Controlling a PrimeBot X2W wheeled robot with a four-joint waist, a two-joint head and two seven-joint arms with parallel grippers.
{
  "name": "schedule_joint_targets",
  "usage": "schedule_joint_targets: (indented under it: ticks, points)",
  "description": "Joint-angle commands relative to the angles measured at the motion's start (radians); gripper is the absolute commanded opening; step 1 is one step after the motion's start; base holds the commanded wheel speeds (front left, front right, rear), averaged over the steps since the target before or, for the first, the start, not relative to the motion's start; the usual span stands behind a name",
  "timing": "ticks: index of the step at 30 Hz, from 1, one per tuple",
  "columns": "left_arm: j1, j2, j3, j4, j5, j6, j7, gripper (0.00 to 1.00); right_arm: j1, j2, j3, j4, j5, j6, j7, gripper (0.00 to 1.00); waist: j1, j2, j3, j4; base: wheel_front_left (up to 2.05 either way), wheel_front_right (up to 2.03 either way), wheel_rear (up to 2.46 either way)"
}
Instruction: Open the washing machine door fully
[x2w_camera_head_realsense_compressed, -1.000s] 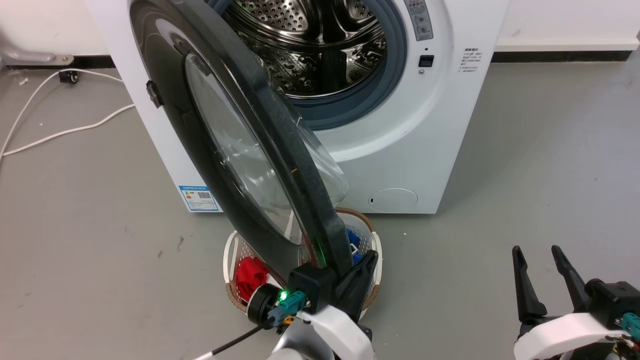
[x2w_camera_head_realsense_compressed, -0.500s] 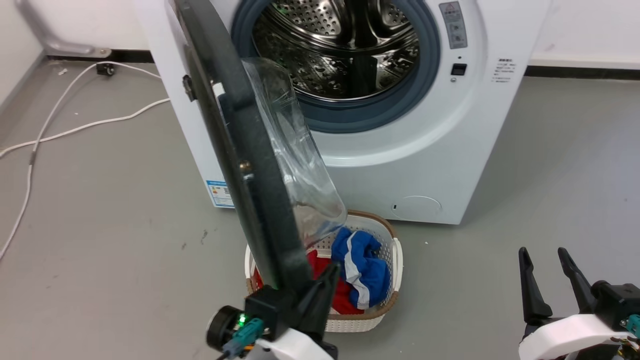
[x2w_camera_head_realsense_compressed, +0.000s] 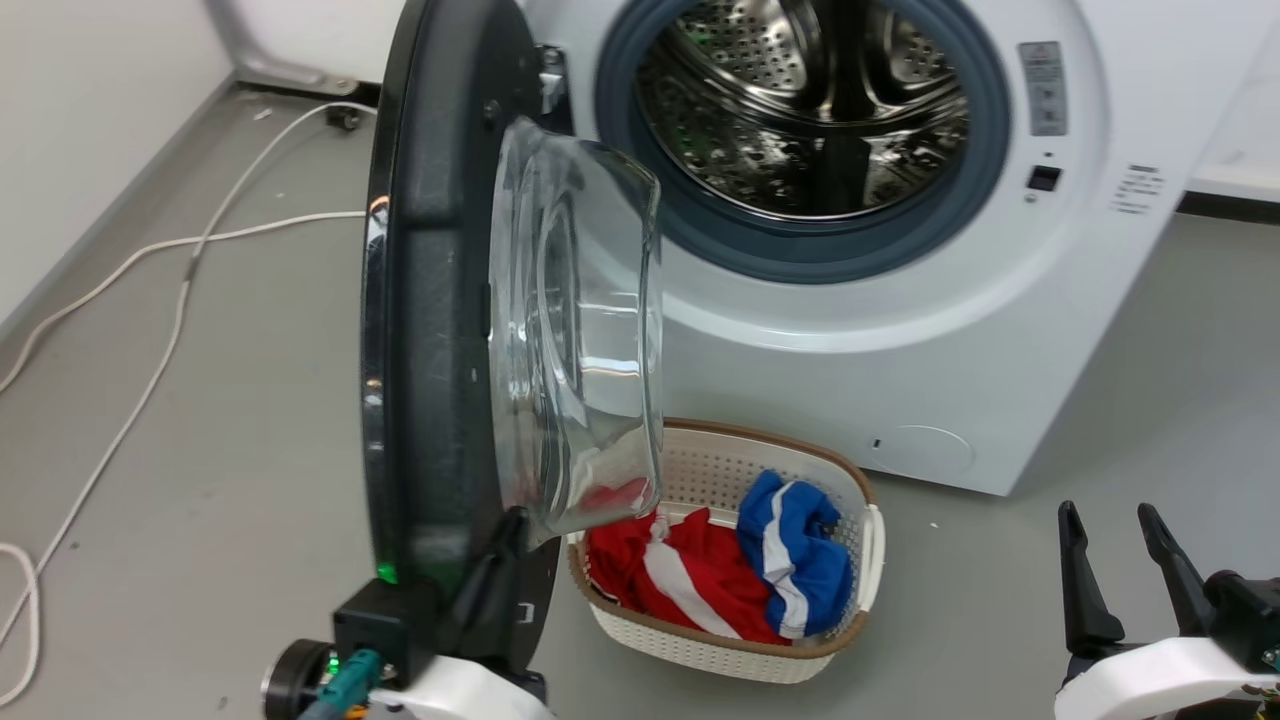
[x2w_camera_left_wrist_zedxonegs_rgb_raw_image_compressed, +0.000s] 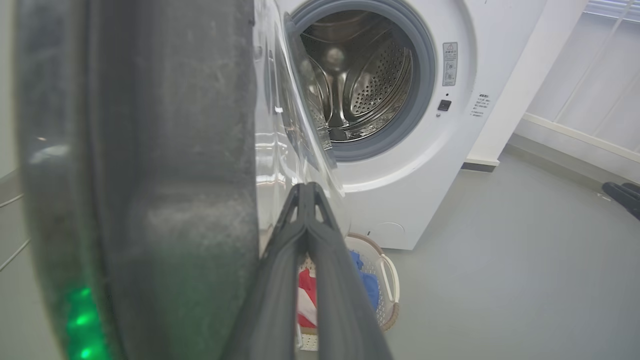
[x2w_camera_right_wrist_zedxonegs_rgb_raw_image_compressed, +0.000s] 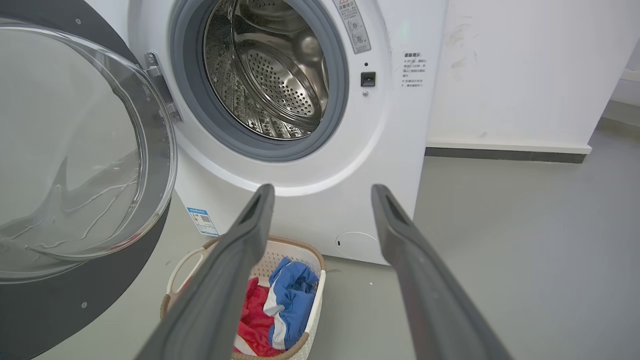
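Before the big white box-shaped washing machine, its large round glossy black door with clear bulging glass stands swung out, near a white woven-rimmed laundry basket. At the door's lower inner edge the left gripper has its fingers pressed together; the right gripper, well apart, is spread wide.

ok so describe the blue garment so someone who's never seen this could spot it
Find the white washer with its door swung open. On the floor before it sits a white basket, and the garment lies in its right side. It is blue with a white stripe, while the cloth beside it is red.
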Motion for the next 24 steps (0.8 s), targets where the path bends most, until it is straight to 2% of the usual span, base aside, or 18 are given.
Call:
schedule_joint_targets:
  ticks: [1,6,11,18,24]
  points:
    - [0.008,0.017,0.026,0.006,0.002,0.017,-0.004,0.0,0.006,0.002,0.002,-0.008,0.001,0.0,0.002,1.0,0.0,0.0,0.005,0.033,0.0,0.0,0.0]
    - [-0.003,0.055,0.102,0.043,-0.025,0.032,-0.013,0.0,-0.014,0.003,0.01,-0.012,-0.001,0.0,0.008,1.0,0.0,0.0,0.014,0.07,0.0,0.0,0.0]
    - [-0.03,0.094,0.192,0.107,-0.081,0.024,-0.02,0.0,-0.03,0.002,0.021,-0.014,0.001,0.0,0.007,1.0,0.0,0.0,0.029,0.077,0.0,0.0,0.0]
    - [-0.104,0.142,0.316,0.25,-0.161,-0.011,-0.055,0.0,-0.05,0.002,0.035,-0.023,-0.005,0.0,0.015,1.0,0.0,0.0,0.066,0.041,0.0,0.0,0.0]
    - [-0.168,0.183,0.404,0.369,-0.214,-0.024,-0.076,0.0,-0.068,0.002,0.035,-0.024,-0.009,0.0,0.017,1.0,0.0,0.0,0.099,-0.005,0.0,0.0,0.0]
